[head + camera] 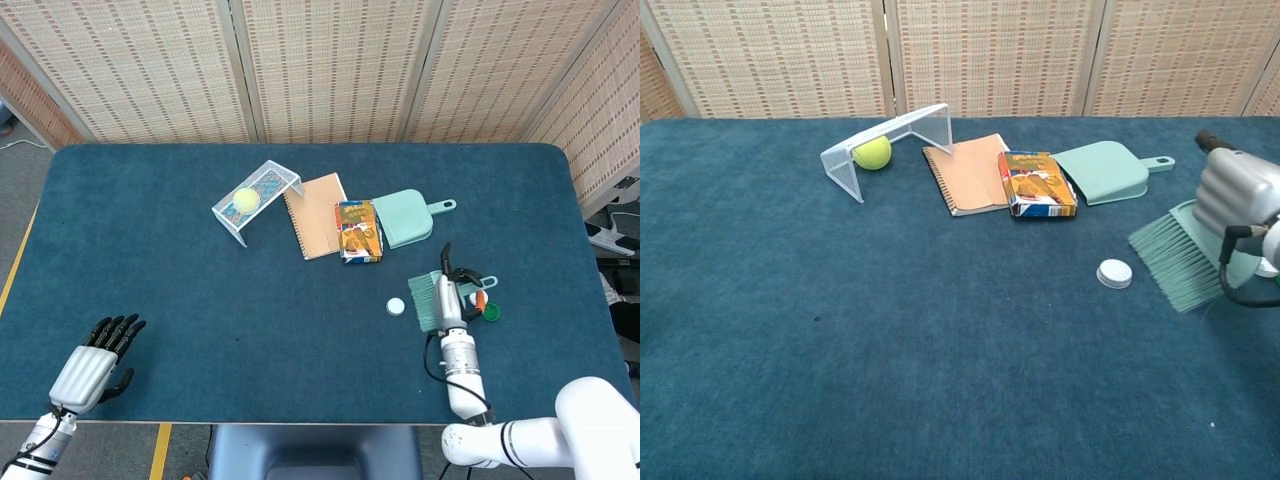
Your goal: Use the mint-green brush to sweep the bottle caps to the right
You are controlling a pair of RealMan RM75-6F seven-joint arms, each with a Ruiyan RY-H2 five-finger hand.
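My right hand (449, 298) grips the mint-green brush (424, 299) at the right of the table, bristles pointing left. In the chest view the same right hand (1236, 200) holds the brush (1177, 258) with its bristles on the cloth. A white bottle cap (396, 306) lies just left of the bristles and apart from them; the chest view shows this white cap (1114, 273) too. A green cap (491, 312) sits just right of the hand, with something small and orange beside it. My left hand (95, 365) rests at the near left corner, fingers apart, holding nothing.
Behind the brush lie a mint-green dustpan (405, 219), a colourful box (358, 231) and a tan notebook (316, 216). A wire goal with a tennis ball (246, 199) stands further left. The table's right edge (600, 300) is well away from the caps.
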